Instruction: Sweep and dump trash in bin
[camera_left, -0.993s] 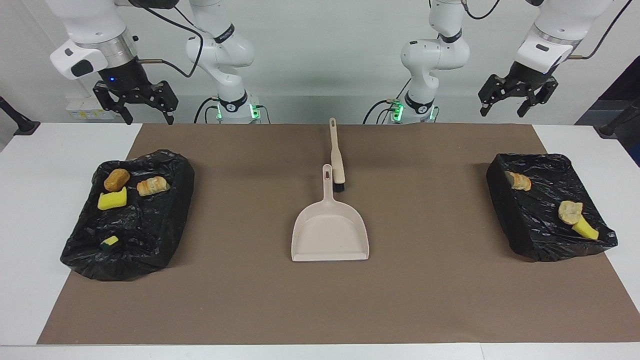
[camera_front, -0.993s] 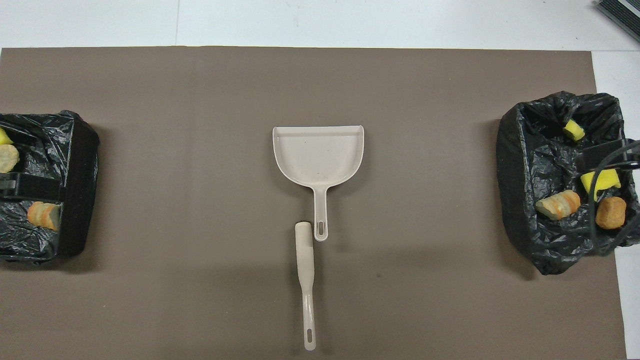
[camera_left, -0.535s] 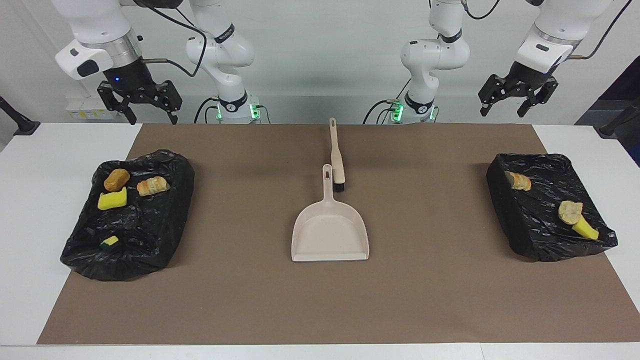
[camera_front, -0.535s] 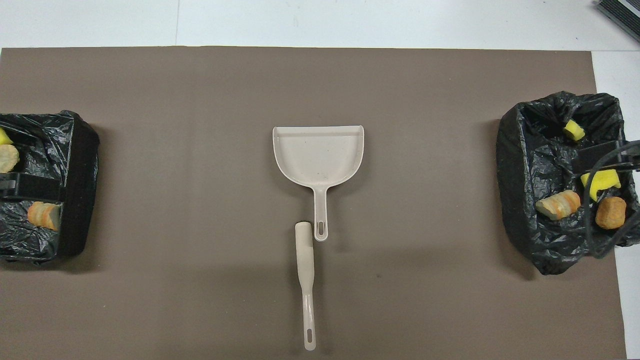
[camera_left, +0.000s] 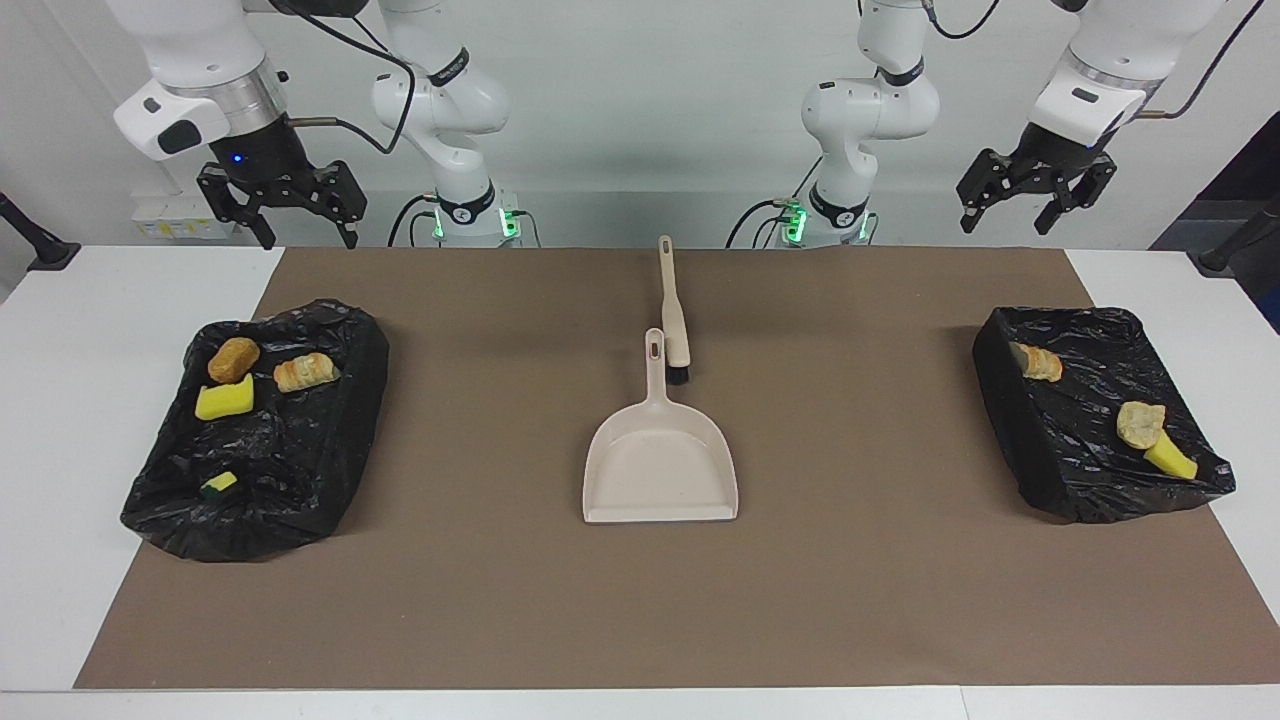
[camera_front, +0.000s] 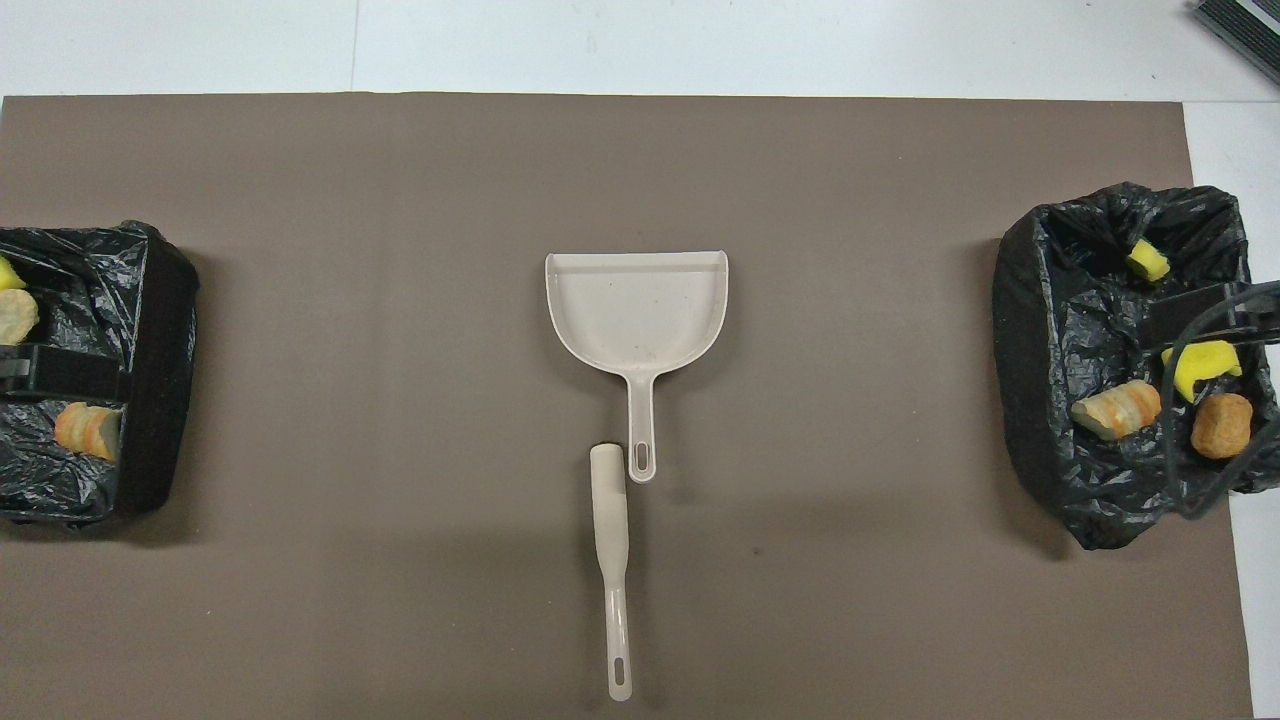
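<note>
Trash (camera_left: 229, 381) — apparently all in two lined bins (camera_left: 330, 470) at the bench's ends. Brush (camera_left: 674, 318), long axis toward the robots, mid-bench by dustpan (camera_left: 660, 470). Right gripper (camera_left: 279, 202), left gripper (camera_left: 1035, 185) — fingers apart, raised at the robots' edge, about equally near.

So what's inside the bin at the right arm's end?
Four trash pieces lie in that bin: an orange-brown lump, a beige chunk and two yellow sponge bits. Bag folds may cover more.

The right gripper (camera_left: 283, 208) hangs raised at ten o'clock in the facing view, fingers spread and pointing down. The left gripper (camera_left: 1033, 195) hangs raised at two o'clock, fingers also spread, its wrist tilted toward seven o'clock.
</note>
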